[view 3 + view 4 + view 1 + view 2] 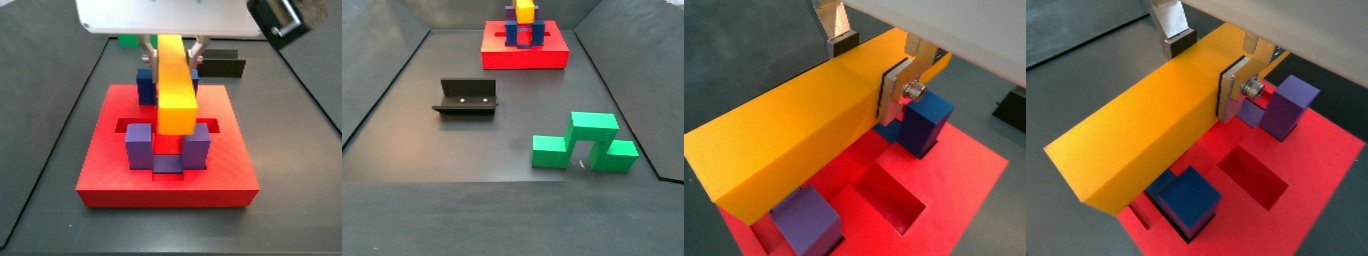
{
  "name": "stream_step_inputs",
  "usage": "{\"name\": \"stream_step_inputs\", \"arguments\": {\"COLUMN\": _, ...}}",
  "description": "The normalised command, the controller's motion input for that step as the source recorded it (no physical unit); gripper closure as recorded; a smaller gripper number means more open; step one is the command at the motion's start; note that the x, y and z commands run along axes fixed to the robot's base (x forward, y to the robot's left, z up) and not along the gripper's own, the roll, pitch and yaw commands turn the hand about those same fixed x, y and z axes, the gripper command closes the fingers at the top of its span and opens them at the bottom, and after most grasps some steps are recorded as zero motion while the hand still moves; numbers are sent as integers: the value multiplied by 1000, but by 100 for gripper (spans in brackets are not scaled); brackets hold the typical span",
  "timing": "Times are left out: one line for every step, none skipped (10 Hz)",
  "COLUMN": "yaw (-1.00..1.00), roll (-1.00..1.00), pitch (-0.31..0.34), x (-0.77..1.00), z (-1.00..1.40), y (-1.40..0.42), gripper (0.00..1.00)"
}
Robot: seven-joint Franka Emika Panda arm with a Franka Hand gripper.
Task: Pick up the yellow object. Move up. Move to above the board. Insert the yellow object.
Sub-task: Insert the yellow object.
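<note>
The gripper [871, 68] pinched the yellow object [798, 125] between its silver fingers [897, 88]. The bar lay level over the red board [167, 170], between the blue-purple posts [195, 150].

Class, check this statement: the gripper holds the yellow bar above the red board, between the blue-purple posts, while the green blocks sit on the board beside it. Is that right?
Not quite. The gripper does hold the yellow bar over the red board among the posts, but a side view shows the green blocks on the dark floor, far from the board.
</note>
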Motion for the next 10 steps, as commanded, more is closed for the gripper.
{"name": "stream_step_inputs", "arguments": {"yaw": 0, "roll": 157, "pitch": 0, "x": 166, "z": -180, "y": 0, "gripper": 100}}
{"name": "stream_step_inputs", "arguments": {"yaw": 0, "roll": 157, "pitch": 0, "x": 71, "z": -191, "y": 0, "gripper": 100}}
{"name": "stream_step_inputs", "arguments": {"yaw": 0, "roll": 147, "pitch": 0, "x": 0, "z": -180, "y": 0, "gripper": 100}}
{"name": "stream_step_inputs", "arguments": {"yaw": 0, "roll": 120, "pitch": 0, "x": 0, "z": -134, "y": 0, "gripper": 100}}
{"name": "stream_step_inputs", "arguments": {"yaw": 0, "roll": 89, "pitch": 0, "x": -3, "z": -89, "y": 0, "gripper": 100}}
{"name": "stream_step_inputs", "arguments": {"yaw": 0, "roll": 69, "pitch": 0, "x": 0, "z": -29, "y": 0, "gripper": 100}}
{"name": "stream_step_inputs", "arguments": {"yaw": 0, "roll": 59, "pitch": 0, "x": 0, "z": 0, "y": 0, "gripper": 100}}
{"name": "stream_step_inputs", "arguments": {"yaw": 0, "roll": 50, "pitch": 0, "x": 0, "z": 0, "y": 0, "gripper": 100}}
{"name": "stream_step_inputs", "arguments": {"yaw": 0, "roll": 44, "pitch": 0, "x": -49, "z": 0, "y": 0, "gripper": 100}}
{"name": "stream_step_inputs", "arguments": {"yaw": 0, "roll": 70, "pitch": 0, "x": -66, "z": 0, "y": 0, "gripper": 100}}
